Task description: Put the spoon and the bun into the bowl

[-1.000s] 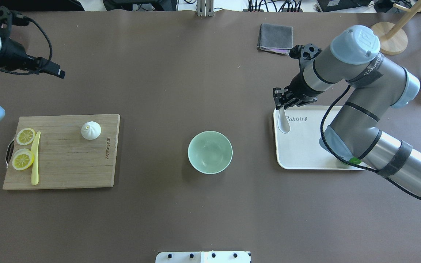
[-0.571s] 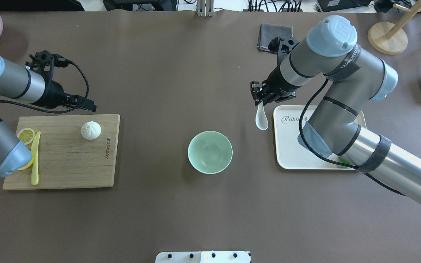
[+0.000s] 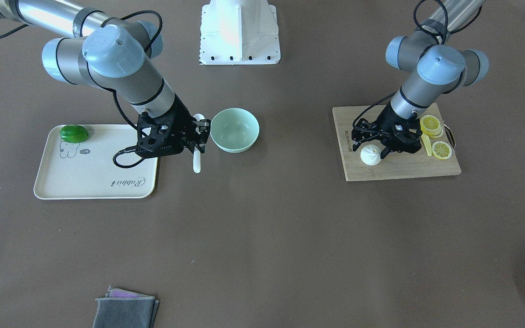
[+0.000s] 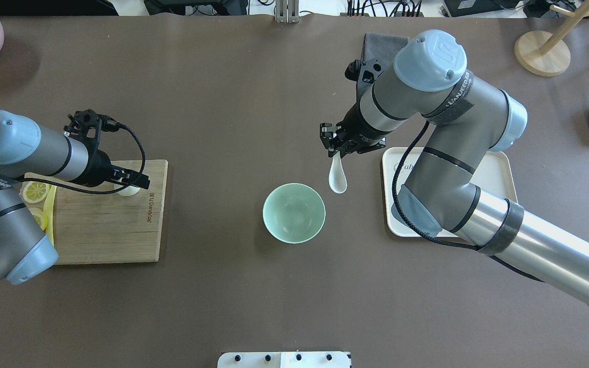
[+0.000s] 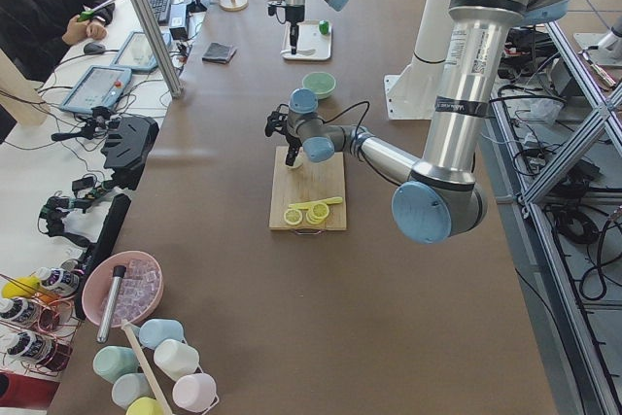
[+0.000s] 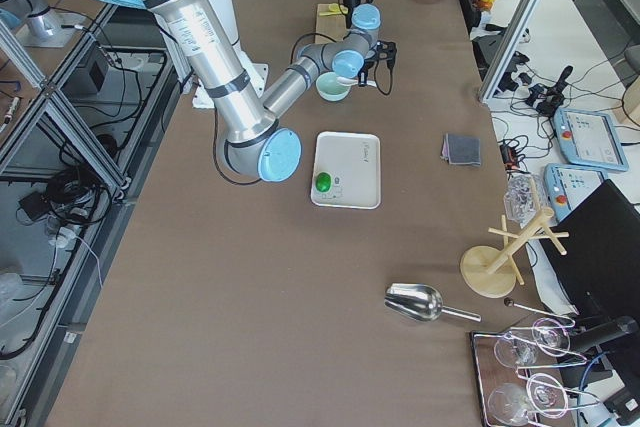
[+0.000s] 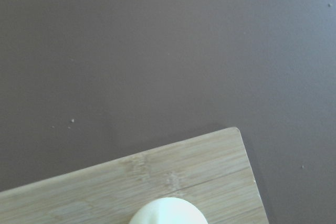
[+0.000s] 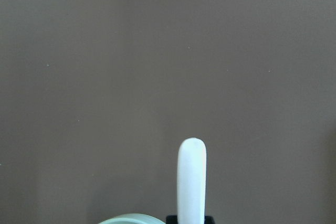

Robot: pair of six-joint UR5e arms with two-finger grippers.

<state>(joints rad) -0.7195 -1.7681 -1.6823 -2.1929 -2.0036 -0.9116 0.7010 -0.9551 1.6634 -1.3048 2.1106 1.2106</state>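
Right now the right gripper [image 4: 334,146] has its jaws clamped on the short white ceramic-style soup spoon [image 4: 337,177]. It's held in the air w/ the deep scoop pointing toward the robot's side. From overhead the scoop sits btwn the round pale mint-green bowl [image 4: 294,214] and the bowl-side edge of the cream rectangular tray [image 3: 94,175]. It's just outside the bowl's rim & off the tray.

The left gripper [image 3: 373,146] is down over the small white pleated steamed bun [image 3: 370,156]. Its jaws look apart, one finger each side; can't tell if they touch it. The bun sits on the bamboo cutting board [image 4: 105,225], toward the corner nearest the bowl & away from the robot. Yellow lemon slices [image 3: 431,124] and a thin yellow knife [image 3: 427,145] lie at the board's opposite end, behind the wrist.

A wide strip of brown tabletop [image 4: 212,153] runs btwn the board's edge and the bowl. A green pepper [image 3: 74,133] sits at the tray corner away from the bowl.
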